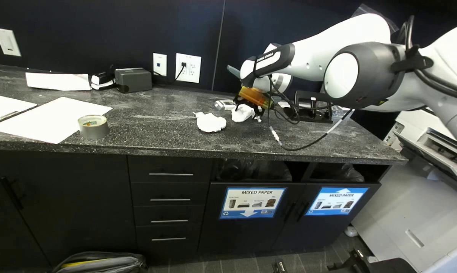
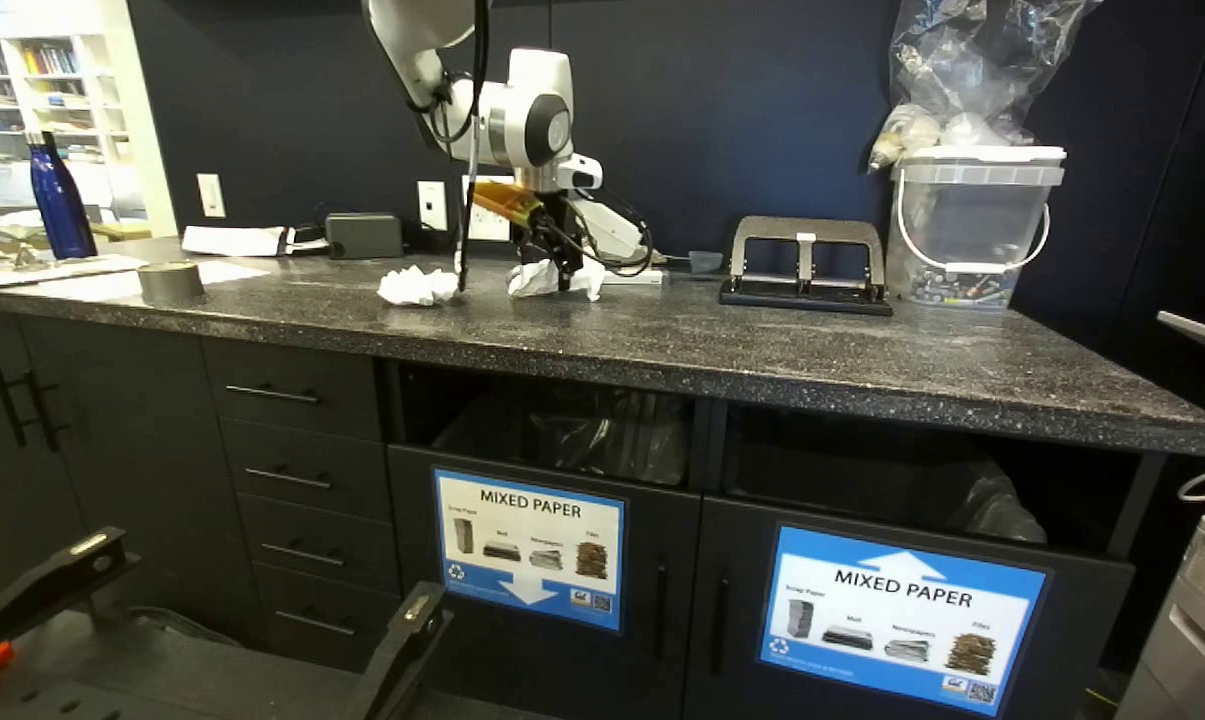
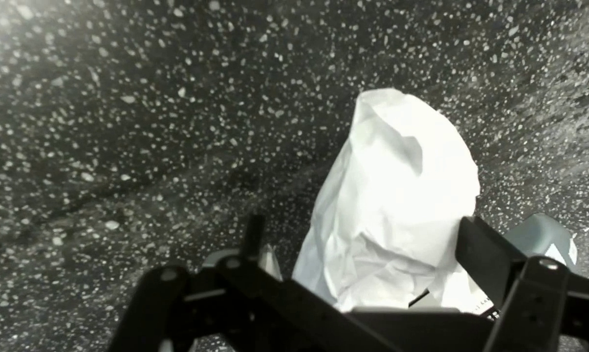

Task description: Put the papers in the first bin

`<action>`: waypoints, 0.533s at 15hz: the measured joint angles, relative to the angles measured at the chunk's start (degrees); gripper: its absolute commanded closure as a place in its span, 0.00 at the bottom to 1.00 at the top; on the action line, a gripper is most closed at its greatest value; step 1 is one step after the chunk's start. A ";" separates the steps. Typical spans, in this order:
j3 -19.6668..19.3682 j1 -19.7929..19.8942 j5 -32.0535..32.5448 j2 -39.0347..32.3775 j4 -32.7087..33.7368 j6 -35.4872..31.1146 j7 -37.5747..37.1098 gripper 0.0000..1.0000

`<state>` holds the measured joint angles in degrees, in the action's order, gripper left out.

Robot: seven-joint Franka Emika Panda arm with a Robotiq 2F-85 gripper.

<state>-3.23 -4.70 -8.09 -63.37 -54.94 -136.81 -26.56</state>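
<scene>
Where end effector (image 3: 362, 233) gapes, wrinkled paper wad (image 3: 397, 190)

An office is indicated by a black-and-grey metal hole punch (image 2: 806, 262), flat white sheets (image 1: 54, 118) and a round roll of grey tape (image 1: 94, 131) set along a speckled dark countertop (image 2: 662, 335). A bulky off-white printer (image 1: 406, 208) is placed at its end, blue-and-white rectangular MIXED PAPER signs (image 2: 902, 617) are mounted below, and white bookshelves (image 2: 52, 77) are glimpsed beyond.

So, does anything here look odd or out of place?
Two crumpled paper wads are out on the speckled countertop rather than in the bin slots below. And oddly, the whiter MIXED PAPER sign is arrowed downward, away from its slot, while the bluer sign is arrowed upward.
</scene>
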 measured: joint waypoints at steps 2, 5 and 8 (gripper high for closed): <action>0.00 -0.01 0.00 -0.44 0.72 0.10 -1.58 0.00; 0.00 -0.02 -0.05 -1.13 1.77 0.10 -3.53 0.00; 0.00 0.01 -0.09 -1.73 2.78 -0.12 -4.42 0.35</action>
<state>-3.23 -4.69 -8.17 -65.10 -52.16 -136.94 -30.98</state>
